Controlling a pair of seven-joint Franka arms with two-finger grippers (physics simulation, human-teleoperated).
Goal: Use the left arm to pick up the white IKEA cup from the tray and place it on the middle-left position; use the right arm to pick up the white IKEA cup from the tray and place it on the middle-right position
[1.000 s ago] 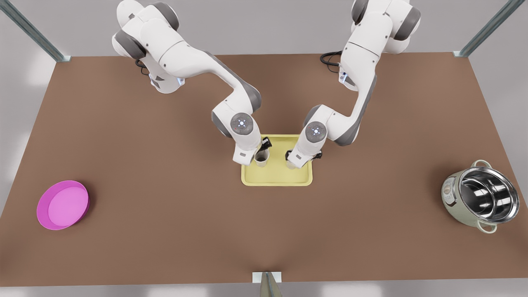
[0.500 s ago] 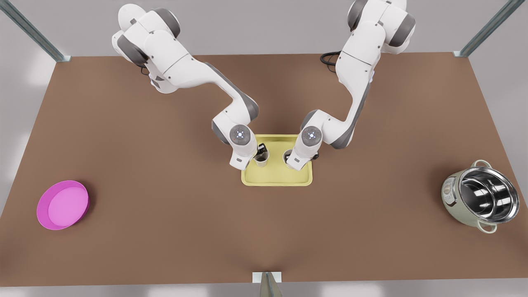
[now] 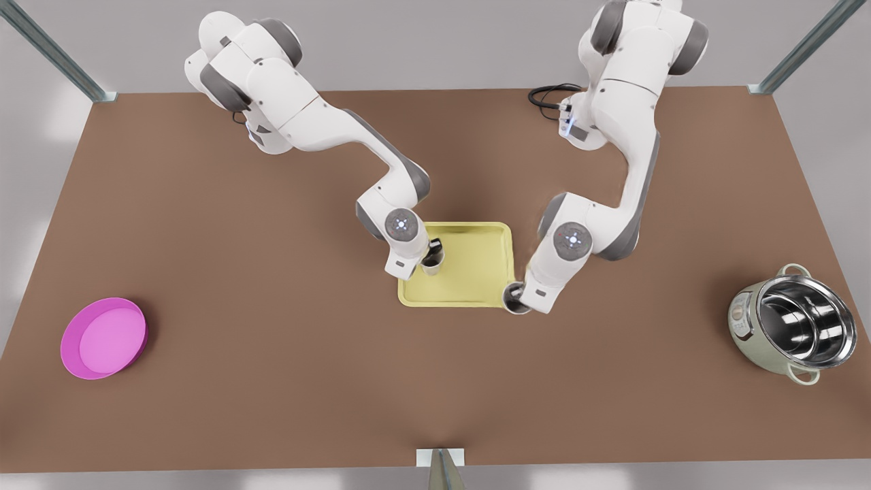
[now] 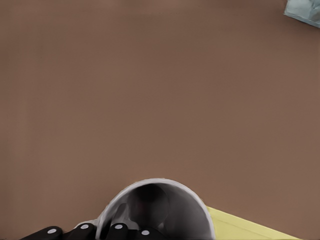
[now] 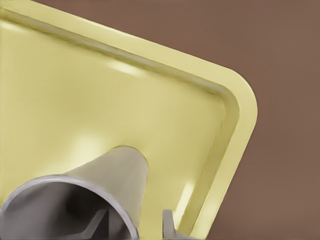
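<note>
My left pincer (image 3: 517, 299), clamped on the left cup (image 4: 155, 210), has carried it off the tray (image 3: 469, 289) to just beyond its corner, toward the desk (image 3: 272, 381) edge nearest the pot (image 3: 793, 333). My right pincer (image 3: 430, 255) is open astride the wall of the right cup (image 5: 100, 190), which still stands on the tray. Neither is placed yet.

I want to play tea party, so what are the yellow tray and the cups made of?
The tray looks like smooth, glossy plastic: soft highlights along its rounded rim. The cup at the right hand, on the tray, and the cup in the left hand, past the tray's corner, look matte white, ceramic or plastic; I can't tell which.
</note>
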